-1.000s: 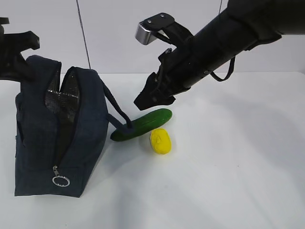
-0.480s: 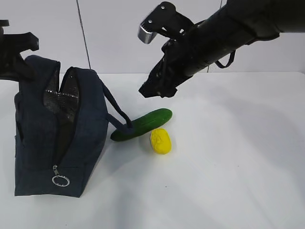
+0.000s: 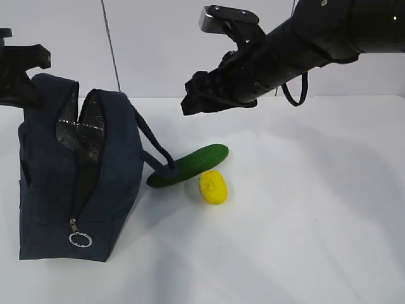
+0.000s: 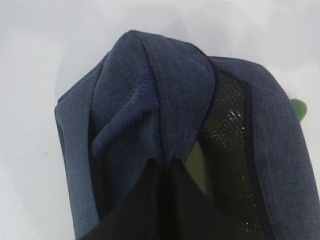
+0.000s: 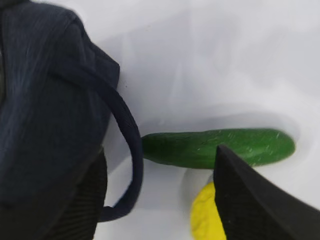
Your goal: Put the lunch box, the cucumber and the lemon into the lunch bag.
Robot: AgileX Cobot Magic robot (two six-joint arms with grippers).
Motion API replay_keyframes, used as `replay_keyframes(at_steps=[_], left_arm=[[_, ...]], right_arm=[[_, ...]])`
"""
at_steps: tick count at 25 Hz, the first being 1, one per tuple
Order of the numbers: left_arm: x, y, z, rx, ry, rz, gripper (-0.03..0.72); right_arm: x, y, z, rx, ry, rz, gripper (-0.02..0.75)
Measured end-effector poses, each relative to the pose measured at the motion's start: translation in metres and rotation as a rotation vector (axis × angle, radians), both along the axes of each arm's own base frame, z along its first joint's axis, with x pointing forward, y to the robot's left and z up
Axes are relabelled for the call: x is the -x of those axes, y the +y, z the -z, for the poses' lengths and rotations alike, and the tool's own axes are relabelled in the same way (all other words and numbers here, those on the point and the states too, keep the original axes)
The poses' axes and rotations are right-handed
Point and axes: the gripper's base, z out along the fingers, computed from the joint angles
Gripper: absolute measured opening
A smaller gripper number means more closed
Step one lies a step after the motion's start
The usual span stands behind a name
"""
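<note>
Nearest us, the boxy dark navy fabric lunch bag stands on the white table with its top gaping and its silver ring pull low. Just beside it we see the small bright yellow lemon close to the long dark green cucumber. Above, our right gripper hovers with fingers apart, empty. Our left gripper pinches the bag's navy fabric.

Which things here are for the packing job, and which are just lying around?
For the job: bag, cucumber, lemon. A pale green bit shows inside the bag, perhaps the lunch box.

Just lying about: nothing; only the white table underneath.
</note>
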Motion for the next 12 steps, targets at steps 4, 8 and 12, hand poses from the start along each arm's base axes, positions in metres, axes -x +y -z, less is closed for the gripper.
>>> replay_keyframes(at_steps=[4, 8, 12], left_arm=[[0.000, 0.000, 0.000, -0.003, -0.001, 0.001, -0.005], [0.000, 0.000, 0.000, -0.003, -0.003, 0.001, -0.005], [0.000, 0.000, 0.000, -0.003, -0.003, 0.001, -0.005]], right_arm=[[0.000, -0.005, 0.002, -0.138, 0.202, 0.252, 0.505], [0.000, -0.013, 0.007, -0.158, 0.331, 0.457, 0.505], [0.000, -0.022, 0.013, -0.137, 0.408, 0.646, 0.505]])
